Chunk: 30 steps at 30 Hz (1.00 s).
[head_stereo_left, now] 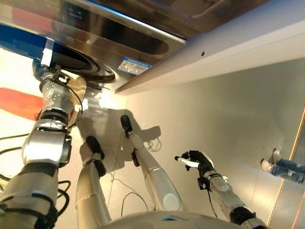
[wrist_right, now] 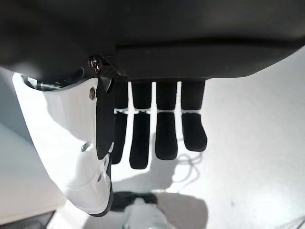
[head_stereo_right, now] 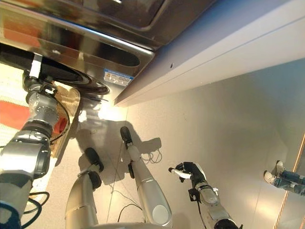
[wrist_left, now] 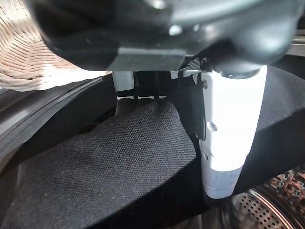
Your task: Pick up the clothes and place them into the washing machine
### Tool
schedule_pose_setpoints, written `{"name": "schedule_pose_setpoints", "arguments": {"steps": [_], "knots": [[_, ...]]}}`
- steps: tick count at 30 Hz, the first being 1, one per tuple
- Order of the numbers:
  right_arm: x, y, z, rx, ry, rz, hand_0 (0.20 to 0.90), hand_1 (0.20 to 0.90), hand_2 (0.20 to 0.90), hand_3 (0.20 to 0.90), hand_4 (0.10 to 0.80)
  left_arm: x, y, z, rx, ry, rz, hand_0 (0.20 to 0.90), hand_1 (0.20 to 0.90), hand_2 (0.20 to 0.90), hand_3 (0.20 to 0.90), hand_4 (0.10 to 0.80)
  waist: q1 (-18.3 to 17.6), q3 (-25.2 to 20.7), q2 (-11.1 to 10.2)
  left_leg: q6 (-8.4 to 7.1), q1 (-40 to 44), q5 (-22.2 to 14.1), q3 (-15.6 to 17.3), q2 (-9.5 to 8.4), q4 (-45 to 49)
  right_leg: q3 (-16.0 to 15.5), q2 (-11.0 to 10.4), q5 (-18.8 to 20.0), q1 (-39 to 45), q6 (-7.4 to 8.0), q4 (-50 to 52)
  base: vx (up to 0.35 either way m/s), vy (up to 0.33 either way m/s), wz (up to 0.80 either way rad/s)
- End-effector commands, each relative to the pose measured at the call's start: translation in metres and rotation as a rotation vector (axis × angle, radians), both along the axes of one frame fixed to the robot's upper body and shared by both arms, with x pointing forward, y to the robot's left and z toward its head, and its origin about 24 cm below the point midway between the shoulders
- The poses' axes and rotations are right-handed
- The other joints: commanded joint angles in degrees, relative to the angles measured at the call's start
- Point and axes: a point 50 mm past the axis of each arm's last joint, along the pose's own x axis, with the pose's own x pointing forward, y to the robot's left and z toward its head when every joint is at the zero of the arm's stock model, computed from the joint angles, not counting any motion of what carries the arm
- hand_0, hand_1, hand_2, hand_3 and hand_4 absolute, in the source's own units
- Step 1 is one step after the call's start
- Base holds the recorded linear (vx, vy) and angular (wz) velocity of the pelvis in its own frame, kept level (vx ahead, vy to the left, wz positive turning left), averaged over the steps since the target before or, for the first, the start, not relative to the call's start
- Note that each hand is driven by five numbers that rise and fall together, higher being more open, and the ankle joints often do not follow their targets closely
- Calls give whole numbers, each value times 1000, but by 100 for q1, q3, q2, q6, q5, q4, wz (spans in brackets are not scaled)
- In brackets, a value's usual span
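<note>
1. Left wrist view: the left hand (wrist_left: 228, 119) is at the mouth of the washing machine (head_stereo_left: 95, 33), with a black cloth (wrist_left: 119, 167) directly under it. The white-covered thumb lies down across the cloth, and the fingers (wrist_left: 143, 90) reach in behind a fold of it, so the cloth sits pinched between thumb and fingers.
2. The cloth spreads from the hand out over the dark door seal, and the perforated metal drum (wrist_left: 267, 205) shows just past its edge, below the thumb.
3. A woven wicker basket (wrist_left: 28, 52) shows beside the machine's opening, close to the left hand. In the head views the same basket sits on the floor against the machine front, by the left forearm.
4. Right wrist view: the right hand (wrist_right: 157, 129) hangs over bare pale floor (wrist_right: 257, 157), fingers straight and slightly spread, thumb out to the side, holding nothing.
5. In the head views the right hand (head_stereo_left: 195, 160) is low and well apart from the machine and the cloth.
6. A person's shoes and jeans (head_stereo_left: 283, 169) show at the far right edge of the floor.
</note>
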Motion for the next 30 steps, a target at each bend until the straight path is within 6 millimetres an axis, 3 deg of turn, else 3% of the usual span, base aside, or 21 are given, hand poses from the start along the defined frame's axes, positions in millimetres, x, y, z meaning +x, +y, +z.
{"name": "schedule_pose_setpoints", "arguments": {"steps": [1, 5, 6, 7, 20, 30], "knots": [[-10, -45, 8, -97, -11, -90, 900, 900, 900, 900, 800, -5, 15, 82, 100, -280, 95, 200, 200, 200, 200, 300, 2, -137, 222, -541, 327, 238, -511, 3, -881, -343, 256, -171, 446, -93, -22, 0, 0, 0], [-11, -43, 8, -88, -12, -85, 900, 900, 900, 900, 800, -9, 20, 88, 108, -302, 118, 200, 200, 200, 200, 300, -16, -192, 191, -536, 352, 215, -507, 16, -878, -293, 265, -136, 480, -86, -71, 7, 2, -1], [-11, -43, 7, -89, -8, -86, 900, 900, 900, 900, 800, -10, 21, 89, 110, -305, 121, 494, 494, 494, 494, 510, -15, -210, 185, -535, 358, 211, -508, 19, -871, -285, 268, -126, 492, -87, -82, 16, 12, -4], [-11, -43, 7, -89, -9, -84, 900, 900, 900, 900, 800, -10, 21, 91, 106, -319, 123, 900, 900, 900, 900, 800, -18, -225, 182, -534, 371, 206, -507, 20, -872, -276, 278, -116, 504, -86, -94, 0, 0, 0], [-14, -46, 7, -94, 1, -77, 900, 900, 900, 900, 800, -12, 22, 86, 78, -345, 130, 900, 900, 900, 900, 800, 60, -314, 196, -585, 620, 267, -545, -5, -1038, -315, 265, -79, 739, -96, -228, 0, 0, 0], [-19, -49, 6, -101, 18, -74, 900, 900, 900, 900, 800, -10, 24, 65, 75, -267, 108, 900, 900, 900, 900, 800, 142, -292, 237, -606, 664, 309, -662, -23, -1058, -425, 217, -110, 835, -117, -223, 0, -4, -1]]}}
